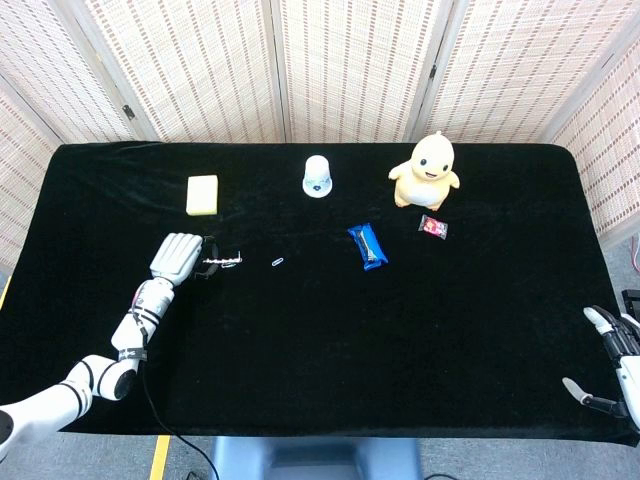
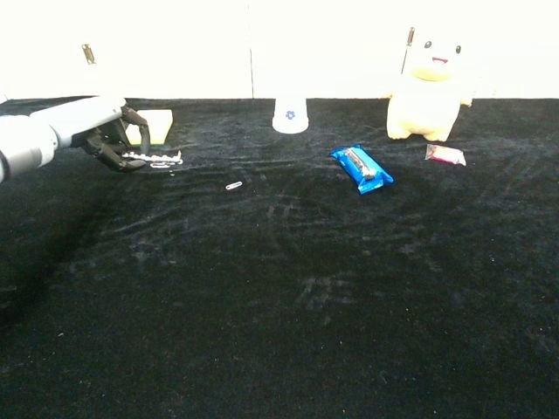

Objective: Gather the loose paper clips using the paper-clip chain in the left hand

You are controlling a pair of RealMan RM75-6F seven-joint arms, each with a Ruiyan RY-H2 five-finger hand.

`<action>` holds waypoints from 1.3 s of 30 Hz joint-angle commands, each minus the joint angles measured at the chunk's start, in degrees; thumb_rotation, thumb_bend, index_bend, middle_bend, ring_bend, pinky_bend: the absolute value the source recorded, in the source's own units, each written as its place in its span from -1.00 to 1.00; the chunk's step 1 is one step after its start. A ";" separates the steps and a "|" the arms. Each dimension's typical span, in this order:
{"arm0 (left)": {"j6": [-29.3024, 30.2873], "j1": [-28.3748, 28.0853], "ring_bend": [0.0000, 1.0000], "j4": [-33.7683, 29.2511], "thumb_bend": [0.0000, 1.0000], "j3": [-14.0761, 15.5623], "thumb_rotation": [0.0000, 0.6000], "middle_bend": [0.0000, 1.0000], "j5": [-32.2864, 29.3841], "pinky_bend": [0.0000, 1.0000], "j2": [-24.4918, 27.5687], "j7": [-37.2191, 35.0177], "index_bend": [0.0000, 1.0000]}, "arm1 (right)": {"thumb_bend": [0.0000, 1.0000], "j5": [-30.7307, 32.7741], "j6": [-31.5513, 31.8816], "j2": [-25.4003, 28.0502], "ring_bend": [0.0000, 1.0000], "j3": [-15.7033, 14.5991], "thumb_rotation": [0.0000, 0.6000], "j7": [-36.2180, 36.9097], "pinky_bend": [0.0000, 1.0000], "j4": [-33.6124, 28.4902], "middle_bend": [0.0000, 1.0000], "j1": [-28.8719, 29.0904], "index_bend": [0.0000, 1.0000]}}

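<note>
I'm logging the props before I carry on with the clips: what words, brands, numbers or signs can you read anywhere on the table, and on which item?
Nothing can be read as text.
White upturned paper cup: small blue mark, too small to read.
Blue snack bar wrapper: printing too blurred to read.
Small red and white sachet: print too small to read.
Yellow plush duck, yellow rectangular sponge: no text visible.

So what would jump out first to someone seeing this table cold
Probably the yellow duck toy at the back right, bright against the black cloth. Next the blue wrapper near the middle, with a white cup behind it. At the left, the left hand holds a paper-clip chain that points at one loose clip.
</note>
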 commanded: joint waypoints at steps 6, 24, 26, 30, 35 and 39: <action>6.55 5.94 1.00 -9.93 -0.15 1.55 1.00 1.00 -0.92 1.00 5.67 4.08 0.50 | -0.53 -0.80 -0.75 -0.16 -0.81 -0.37 1.00 -1.38 -1.00 -0.42 -0.83 0.59 -0.94; 15.17 15.27 1.00 -17.09 -0.15 5.19 1.00 1.00 -0.02 1.00 9.05 6.25 0.50 | -0.53 -3.39 -2.86 -0.20 -0.81 -1.29 1.00 -4.62 -1.00 -1.74 -0.83 2.81 -0.94; 15.17 15.44 1.00 -16.91 -0.15 5.09 1.00 1.00 -0.02 1.00 9.03 6.17 0.50 | -0.53 -3.28 -3.08 -0.17 -0.81 -1.31 1.00 -4.62 -1.00 -1.77 -0.83 2.96 -0.94; 13.95 15.51 1.00 -17.29 -0.18 5.05 1.00 1.00 -0.42 1.00 9.64 6.54 0.43 | -0.53 -2.91 -3.37 -0.10 -0.81 -1.30 1.00 -4.44 -1.00 -1.76 -0.83 3.17 -0.94; 10.81 15.03 1.00 -18.59 -0.47 5.24 1.00 1.00 -1.68 1.00 11.35 8.12 -0.26 | -0.53 -2.74 -3.20 -0.12 -0.81 -1.32 1.00 -4.54 -1.00 -1.77 -0.83 3.16 -0.94; 10.51 15.17 1.00 -19.48 -0.60 4.95 1.00 1.00 -2.22 1.00 12.29 8.81 -0.59 | -0.53 -2.59 -3.24 -0.16 -0.81 -1.34 1.00 -4.59 -1.00 -1.78 -0.83 3.23 -0.94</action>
